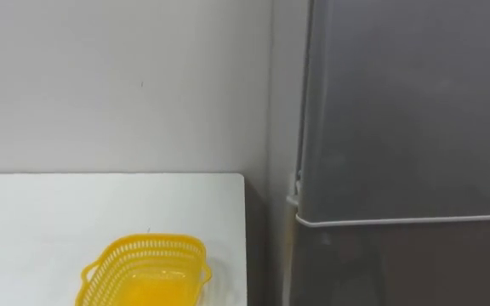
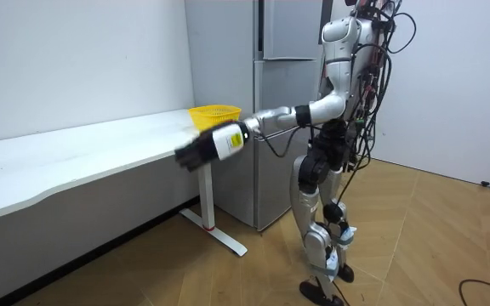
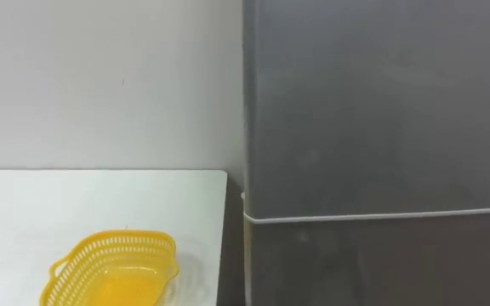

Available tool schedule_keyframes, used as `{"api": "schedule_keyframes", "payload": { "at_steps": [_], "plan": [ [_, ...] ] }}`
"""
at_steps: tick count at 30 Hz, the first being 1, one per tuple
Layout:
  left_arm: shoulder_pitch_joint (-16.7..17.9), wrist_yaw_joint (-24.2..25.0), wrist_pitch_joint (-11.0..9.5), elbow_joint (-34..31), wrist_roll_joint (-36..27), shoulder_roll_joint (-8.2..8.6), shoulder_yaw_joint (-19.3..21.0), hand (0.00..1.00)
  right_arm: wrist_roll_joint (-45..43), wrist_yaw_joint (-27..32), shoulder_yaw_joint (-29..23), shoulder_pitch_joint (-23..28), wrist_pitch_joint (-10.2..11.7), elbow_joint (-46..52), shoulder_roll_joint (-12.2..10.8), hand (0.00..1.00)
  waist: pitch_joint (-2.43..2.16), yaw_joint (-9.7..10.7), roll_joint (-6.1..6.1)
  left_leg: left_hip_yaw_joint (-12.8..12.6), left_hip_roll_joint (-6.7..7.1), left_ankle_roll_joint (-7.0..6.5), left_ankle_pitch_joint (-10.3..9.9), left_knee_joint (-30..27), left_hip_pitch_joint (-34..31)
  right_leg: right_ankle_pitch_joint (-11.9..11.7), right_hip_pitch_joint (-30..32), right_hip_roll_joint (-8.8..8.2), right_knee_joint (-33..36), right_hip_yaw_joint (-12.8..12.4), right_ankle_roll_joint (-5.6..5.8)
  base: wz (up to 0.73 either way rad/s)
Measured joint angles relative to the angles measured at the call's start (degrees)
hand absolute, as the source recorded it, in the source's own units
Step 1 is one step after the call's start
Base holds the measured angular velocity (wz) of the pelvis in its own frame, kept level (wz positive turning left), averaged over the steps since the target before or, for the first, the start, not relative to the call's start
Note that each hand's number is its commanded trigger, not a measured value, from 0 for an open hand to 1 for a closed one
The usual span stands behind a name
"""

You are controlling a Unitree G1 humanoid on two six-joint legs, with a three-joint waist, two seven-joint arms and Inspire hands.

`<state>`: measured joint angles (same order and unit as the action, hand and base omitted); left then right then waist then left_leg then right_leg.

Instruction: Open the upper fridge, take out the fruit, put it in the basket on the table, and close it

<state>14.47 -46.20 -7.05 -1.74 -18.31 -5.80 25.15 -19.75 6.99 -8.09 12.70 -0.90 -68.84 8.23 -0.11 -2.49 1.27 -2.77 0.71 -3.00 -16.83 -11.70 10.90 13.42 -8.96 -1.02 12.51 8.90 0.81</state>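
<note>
The grey fridge [image 1: 398, 110] stands right in front of me, its upper door [image 3: 381, 102] closed. A pale seam [image 1: 398, 221] divides it from the lower door [image 3: 381, 263], also closed. In the room view I stand upright facing the fridge [image 2: 292, 102]. My left arm reaches out to the room view's left, with the dark left hand [image 2: 196, 153] hanging in the air near the table's end, just above the height of its top and apart from the fridge.
A white table [image 1: 75, 212] runs along the wall on my left, right up to the fridge's side. An empty yellow mesh basket [image 1: 147, 270] sits near its right end. Wooden floor [image 2: 415, 246] lies open behind me.
</note>
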Motion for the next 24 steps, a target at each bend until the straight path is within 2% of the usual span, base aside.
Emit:
{"api": "schedule_keyframes", "payload": {
  "at_steps": [1,5,8,13,15,16,19,21,24],
  "plan": [
    [-0.01,-0.84,-1.02,-2.63,2.78,-0.34,0.01,0.00,-0.22,0.20,0.02,0.49,0.26,-0.01,-0.03,0.00,0.10,-0.14,0.15,0.00,-0.02,0.00,0.00,0.07,0.38,0.00,0.00,0.05,-0.03,-0.35,0.00,-0.06],
    [-0.04,-2.37,-1.82,-11.52,8.87,-0.89,0.23,0.00,-1.00,0.45,0.09,1.49,0.34,0.01,-0.11,0.00,0.10,-0.35,0.29,0.52,0.02,0.00,0.00,0.14,0.38,0.00,0.05,0.08,0.00,-0.69,0.01,-0.05],
    [-0.19,-2.54,-2.98,-18.72,13.20,-2.21,0.23,0.00,-0.91,0.35,0.07,2.00,0.71,-0.49,-0.12,0.00,0.19,-0.15,0.16,0.51,0.03,0.00,0.00,0.06,0.04,0.00,0.05,0.06,-0.08,-0.43,0.00,0.02],
    [-0.78,-1.08,-5.19,-25.09,13.93,-4.15,-0.83,0.00,-0.85,-1.72,0.15,1.98,0.96,-1.30,-0.20,0.00,0.33,1.59,0.36,1.36,0.13,0.00,0.00,-0.01,0.17,0.00,-0.31,0.05,-0.76,0.00,0.00,0.05],
    [-1.24,2.28,-5.60,-25.27,13.26,-4.35,-2.52,0.00,-1.03,-2.89,0.12,1.38,0.92,-1.61,-0.19,0.00,0.70,2.42,0.30,1.47,0.08,0.00,0.00,-0.05,0.21,-0.03,-0.43,0.07,-0.75,0.14,-0.05,0.02],
    [-1.51,3.19,-5.60,-25.25,12.88,-4.35,-2.95,0.00,-1.09,-3.20,0.12,1.38,0.92,-1.76,-0.19,0.00,0.73,2.53,0.37,1.47,0.05,0.00,0.00,-0.08,0.17,-0.06,-0.38,0.09,-0.74,0.13,-0.10,0.00],
    [-2.75,8.99,-5.77,-25.28,9.18,-4.35,-6.56,0.00,-1.95,-5.19,0.18,0.41,0.78,-2.25,-0.18,0.00,0.78,3.37,0.68,1.42,0.04,-0.02,0.09,0.00,-0.12,-0.08,-0.04,0.07,0.02,0.02,-0.14,-0.01],
    [-2.79,15.41,-5.64,-25.26,4.52,-4.35,-10.94,0.00,-3.28,-6.50,0.74,-1.06,0.75,-3.28,-0.22,0.00,0.81,4.43,0.60,1.47,0.05,-0.03,0.10,0.13,-0.31,-0.09,0.06,0.12,0.17,-0.06,-0.15,0.00],
    [-3.14,22.93,-4.73,-25.34,0.18,-4.36,-13.47,0.00,-3.27,-7.22,1.25,-2.21,0.73,-4.16,-0.20,0.00,0.69,5.63,0.28,1.38,0.01,0.05,0.14,0.31,-0.36,-0.12,0.40,0.23,0.11,-0.16,-0.21,-0.01]
  ]
}}
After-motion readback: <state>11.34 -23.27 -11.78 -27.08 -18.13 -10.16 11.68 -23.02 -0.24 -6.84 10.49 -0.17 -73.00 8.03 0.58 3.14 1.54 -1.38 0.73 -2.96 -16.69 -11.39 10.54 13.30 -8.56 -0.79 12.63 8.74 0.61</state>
